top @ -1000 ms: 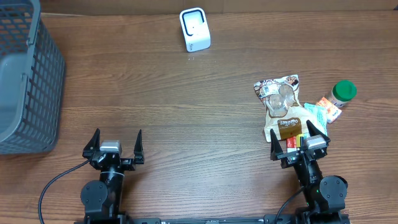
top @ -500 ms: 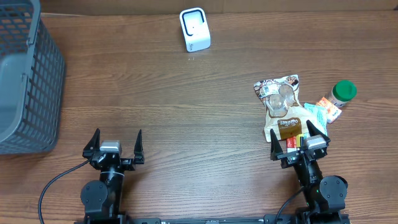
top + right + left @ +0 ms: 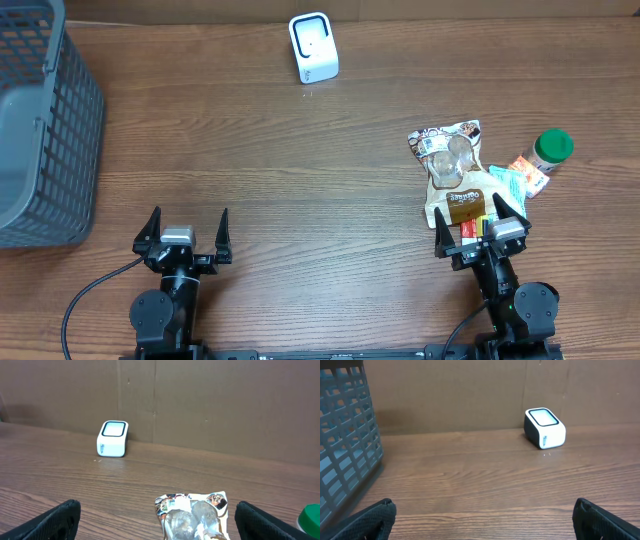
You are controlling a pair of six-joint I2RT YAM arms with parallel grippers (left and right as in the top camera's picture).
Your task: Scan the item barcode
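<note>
Overhead check: both arms at the near edge of the table (image 3: 300, 180), jaws spread, nothing held.
Snack pouch (image 3: 453, 165) lies just ahead of the right gripper (image 3: 468, 212), green-lidded jar (image 3: 551, 150) beside it. The left gripper (image 3: 188, 218) stands over bare wood, with the white scanner (image 3: 313, 47) at the far edge and the grey basket (image 3: 40, 130) far left.

This looks like a robotics lab set up as a mock shop checkout. A wood-grain table (image 3: 300, 180) carries a small white barcode scanner (image 3: 313, 47) at its far edge, a grey mesh basket (image 3: 40, 130) at its left edge, and packaged groceries near its right edge: a snack pouch (image 3: 452, 170) and a green-lidded jar (image 3: 552, 150). Plain brown cardboard panels (image 3: 470, 395) stand behind the far edge as a backdrop. A left arm (image 3: 165, 310) and a right arm (image 3: 515, 300) are mounted at the near edge, with cables trailing.
</note>
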